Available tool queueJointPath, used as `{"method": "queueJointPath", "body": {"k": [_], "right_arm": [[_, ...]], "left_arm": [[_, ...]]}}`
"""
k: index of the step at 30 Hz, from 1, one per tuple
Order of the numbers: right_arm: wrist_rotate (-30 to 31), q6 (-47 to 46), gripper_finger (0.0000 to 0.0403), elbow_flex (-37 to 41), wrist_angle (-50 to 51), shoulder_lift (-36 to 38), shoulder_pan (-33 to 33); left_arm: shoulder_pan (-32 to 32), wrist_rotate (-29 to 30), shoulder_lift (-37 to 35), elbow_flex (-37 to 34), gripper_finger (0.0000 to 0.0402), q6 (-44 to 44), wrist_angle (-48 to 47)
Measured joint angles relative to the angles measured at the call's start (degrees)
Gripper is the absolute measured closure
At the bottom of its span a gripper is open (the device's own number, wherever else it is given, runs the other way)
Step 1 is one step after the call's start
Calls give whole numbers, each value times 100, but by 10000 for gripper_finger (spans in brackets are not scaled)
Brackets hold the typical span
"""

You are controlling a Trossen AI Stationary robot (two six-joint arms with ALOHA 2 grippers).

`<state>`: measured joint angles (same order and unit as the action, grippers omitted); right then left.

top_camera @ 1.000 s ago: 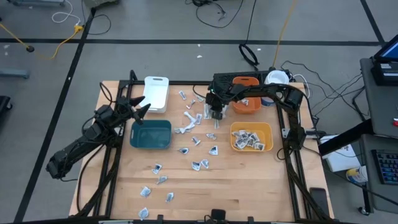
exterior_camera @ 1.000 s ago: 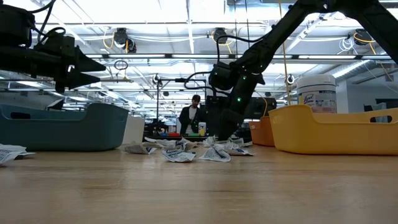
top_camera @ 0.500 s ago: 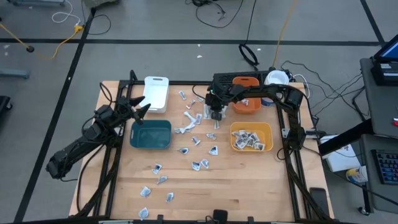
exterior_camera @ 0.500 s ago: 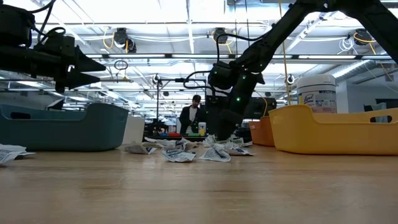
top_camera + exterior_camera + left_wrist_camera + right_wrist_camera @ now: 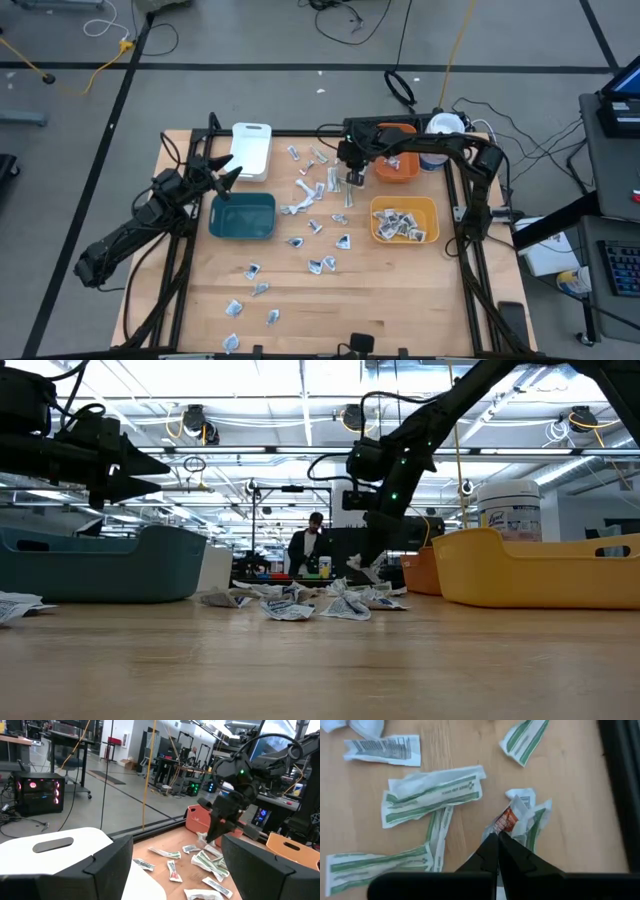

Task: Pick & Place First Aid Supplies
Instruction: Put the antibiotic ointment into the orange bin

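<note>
Packet [image 5: 512, 817]: light, thin, crinkly; best pinched at an edge.
Right hand [image 5: 498, 842]: closed on packet.
Left hand [image 5: 226, 172]: open, idle.

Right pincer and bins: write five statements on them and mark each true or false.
1. The right pincer is shut on a small packet with red print. True.
2. The left pincer grips a packet. False: it is open and empty, beside the teal bin.
3. The yellow bin holds packets. True.
4. The teal bin is full of packets. False: none show in it.
5. The white bin sits between the orange bin and the yellow one. False: it stands on the table's left side.
</note>
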<state>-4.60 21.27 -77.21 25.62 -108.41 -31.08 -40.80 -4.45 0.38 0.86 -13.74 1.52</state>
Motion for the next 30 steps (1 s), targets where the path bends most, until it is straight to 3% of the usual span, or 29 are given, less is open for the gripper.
{"method": "queueJointPath", "body": {"k": [5,8,11,19,30], "right_arm": [[-76,57,403,2,135,151,-6],[-847,-80,403,2,119,169,-110],[-993,-385,403,2,113,168,-159],[-387,-354,403,0,242,184,-203],[817,-1646,403,-4,778,704,-549]], "left_arm": [[1,0,-1,0,96,0,-2],[0,0,0,0,96,0,-2],[2,0,0,0,96,0,-2],[0,0,-1,0,96,0,-2],[0,0,0,0,96,0,-2]]}}
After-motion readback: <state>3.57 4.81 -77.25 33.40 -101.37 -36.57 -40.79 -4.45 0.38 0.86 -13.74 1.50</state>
